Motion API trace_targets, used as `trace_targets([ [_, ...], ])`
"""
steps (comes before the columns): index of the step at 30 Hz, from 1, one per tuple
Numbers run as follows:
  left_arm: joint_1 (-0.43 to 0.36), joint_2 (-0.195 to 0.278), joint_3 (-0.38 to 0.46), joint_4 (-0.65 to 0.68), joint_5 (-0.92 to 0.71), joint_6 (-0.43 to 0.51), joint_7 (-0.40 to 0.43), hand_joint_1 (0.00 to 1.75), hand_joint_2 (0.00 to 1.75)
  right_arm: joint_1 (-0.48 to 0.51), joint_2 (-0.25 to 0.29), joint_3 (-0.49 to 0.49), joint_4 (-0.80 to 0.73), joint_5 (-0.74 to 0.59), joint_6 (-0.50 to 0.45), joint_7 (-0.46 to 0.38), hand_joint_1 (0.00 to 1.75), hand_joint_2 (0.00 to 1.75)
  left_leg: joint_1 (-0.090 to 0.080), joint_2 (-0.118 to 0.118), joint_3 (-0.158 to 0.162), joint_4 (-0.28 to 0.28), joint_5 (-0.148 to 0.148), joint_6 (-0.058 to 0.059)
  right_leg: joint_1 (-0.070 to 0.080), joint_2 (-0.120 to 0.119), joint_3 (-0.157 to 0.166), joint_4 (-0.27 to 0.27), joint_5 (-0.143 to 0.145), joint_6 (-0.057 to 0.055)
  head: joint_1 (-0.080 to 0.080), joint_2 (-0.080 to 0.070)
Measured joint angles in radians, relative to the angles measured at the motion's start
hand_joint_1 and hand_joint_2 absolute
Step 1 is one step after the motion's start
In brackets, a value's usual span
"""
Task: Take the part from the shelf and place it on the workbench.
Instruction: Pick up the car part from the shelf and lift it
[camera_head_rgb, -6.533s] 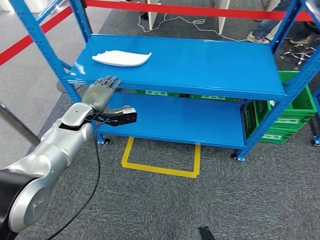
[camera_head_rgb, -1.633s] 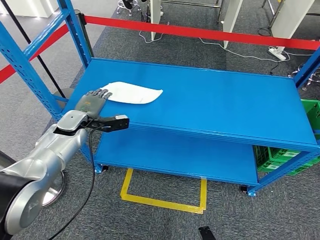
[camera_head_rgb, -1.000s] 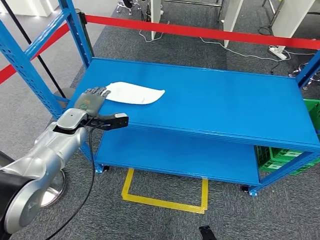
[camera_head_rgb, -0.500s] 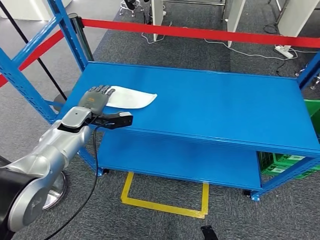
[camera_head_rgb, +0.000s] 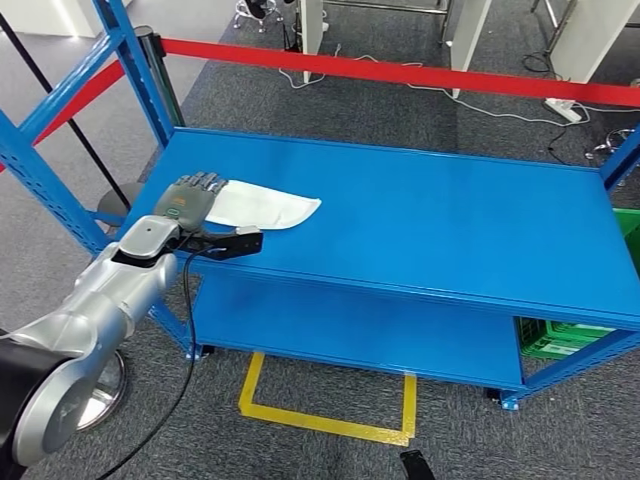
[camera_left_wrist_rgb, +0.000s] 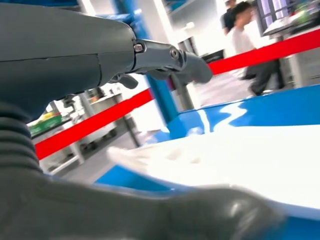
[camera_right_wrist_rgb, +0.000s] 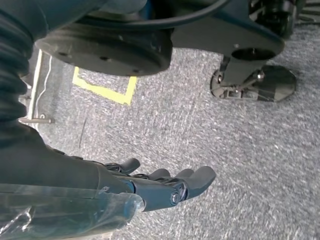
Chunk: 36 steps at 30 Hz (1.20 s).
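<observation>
The part (camera_head_rgb: 264, 208) is a flat white piece with a pointed right end, lying on the left of the blue shelf's upper deck (camera_head_rgb: 453, 220). My left hand (camera_head_rgb: 189, 197) reaches over the deck's front edge, fingers stretched out flat above the part's left end. In the left wrist view the part (camera_left_wrist_rgb: 245, 160) lies on the deck between the straight fingers (camera_left_wrist_rgb: 170, 55) and the blurred thumb (camera_left_wrist_rgb: 211, 215), with a gap on both sides and no grip. My right hand (camera_right_wrist_rgb: 170, 187) hangs over the grey carpet, fingers extended and holding nothing.
Blue shelf uprights (camera_head_rgb: 45, 170) rise to the left of my arm. A red barrier tape (camera_head_rgb: 392, 72) runs behind the shelf. A green crate (camera_head_rgb: 558, 345) sits under the right end. A yellow floor outline (camera_head_rgb: 324, 415) marks the carpet in front. People (camera_left_wrist_rgb: 245, 45) stand beyond the tape.
The camera has moved closer and higher since the first frame. My left hand rose from below the deck's edge to the part's left end, and has hardly moved in the last second.
</observation>
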Motion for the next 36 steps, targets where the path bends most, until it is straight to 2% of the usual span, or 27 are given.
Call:
trace_targets([
  [3,0.001,0.002,0.0,0.0,0.002,-0.003,-0.005,0.0,1.75,-0.001,0.0,-0.004,0.0,0.0,0.0,0.0,0.0,1.75,-0.001,-0.004,0.0,0.0,-0.004,0.007,0.0,-0.005,0.009,-0.013,0.0,0.003,0.0,0.0],
  [5,0.002,0.003,0.0,0.0,0.002,-0.004,-0.007,0.0,1.75,-0.003,0.0,-0.006,0.0,0.0,0.0,0.0,0.0,1.75,-0.001,-0.005,0.0,0.0,-0.005,0.009,0.0,-0.006,0.012,-0.019,0.002,0.01,0.0,0.0],
  [8,0.003,0.004,0.0,0.0,0.002,-0.009,-0.011,0.0,1.75,-0.003,0.0,-0.007,0.0,0.001,0.0,0.0,0.0,1.75,-0.002,-0.005,0.0,0.0,-0.006,0.012,-0.001,-0.006,0.013,-0.023,0.003,0.02,0.0,0.0],
  [11,0.004,0.005,0.0,0.001,0.002,-0.014,-0.017,0.0,1.75,-0.003,0.0,-0.008,0.0,0.002,0.0,0.0,0.0,1.75,-0.002,-0.005,0.0,0.0,-0.005,0.013,-0.001,-0.006,0.013,-0.024,0.004,0.024,0.0,0.0],
  [27,0.006,0.009,0.001,0.002,0.016,-0.048,-0.049,0.0,1.75,-0.003,0.0,-0.009,0.0,0.008,0.001,-0.002,0.0,1.75,0.001,-0.005,0.002,0.0,-0.002,0.013,0.002,-0.006,0.013,-0.021,0.004,0.024,0.0,0.0],
  [36,0.037,0.028,0.008,0.004,0.036,-0.099,-0.029,0.0,1.75,-0.004,0.0,-0.009,0.0,0.018,0.005,-0.001,0.0,1.75,0.001,-0.005,0.002,0.0,-0.002,0.013,0.002,-0.006,0.013,-0.021,0.004,0.024,0.0,0.0],
])
